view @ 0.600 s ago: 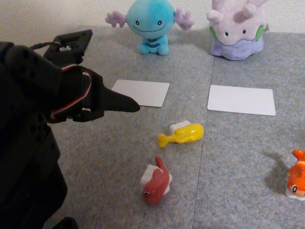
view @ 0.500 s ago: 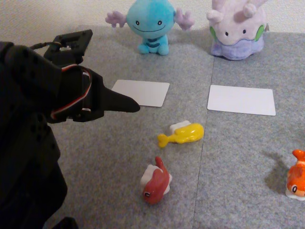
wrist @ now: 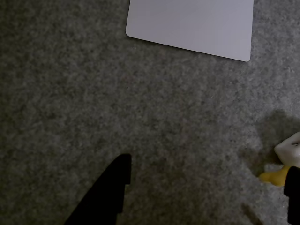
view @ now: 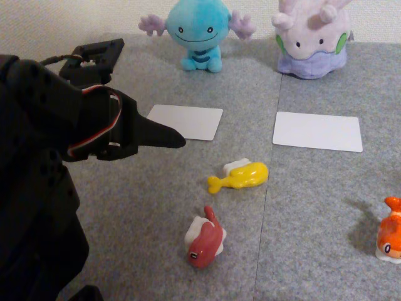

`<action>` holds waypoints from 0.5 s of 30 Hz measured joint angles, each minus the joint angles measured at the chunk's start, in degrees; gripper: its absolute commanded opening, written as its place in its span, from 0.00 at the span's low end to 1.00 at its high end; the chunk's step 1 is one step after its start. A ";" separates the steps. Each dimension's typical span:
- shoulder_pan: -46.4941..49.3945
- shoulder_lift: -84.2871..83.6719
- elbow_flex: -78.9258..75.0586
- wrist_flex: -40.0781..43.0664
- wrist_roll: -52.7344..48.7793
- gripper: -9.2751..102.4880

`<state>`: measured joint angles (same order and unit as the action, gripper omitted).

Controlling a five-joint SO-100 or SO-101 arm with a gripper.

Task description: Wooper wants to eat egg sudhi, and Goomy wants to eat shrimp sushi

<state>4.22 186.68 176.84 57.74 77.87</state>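
Fingers [wrist: 206,190] spread wide, empty — egg sudhi [wrist: 276,176] beside the right one.

In the fixed view the shrimp sushi [view: 390,229] is cut off by the right edge, Goomy [view: 311,39] loses its top at the upper edge, and the black arm hides the left part of the grey surface [view: 313,188]. In the wrist view the egg sudhi [wrist: 283,164] shows as a sliver at the right edge, the white card [wrist: 192,23] runs off the top, and the tool's fingers stand apart.
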 measured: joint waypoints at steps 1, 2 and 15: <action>0.00 0.00 0.00 0.00 0.00 0.42; 0.00 0.00 0.00 -0.18 0.00 0.42; -0.18 0.09 0.00 -2.90 -0.26 0.42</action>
<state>4.04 186.77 176.84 54.84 77.61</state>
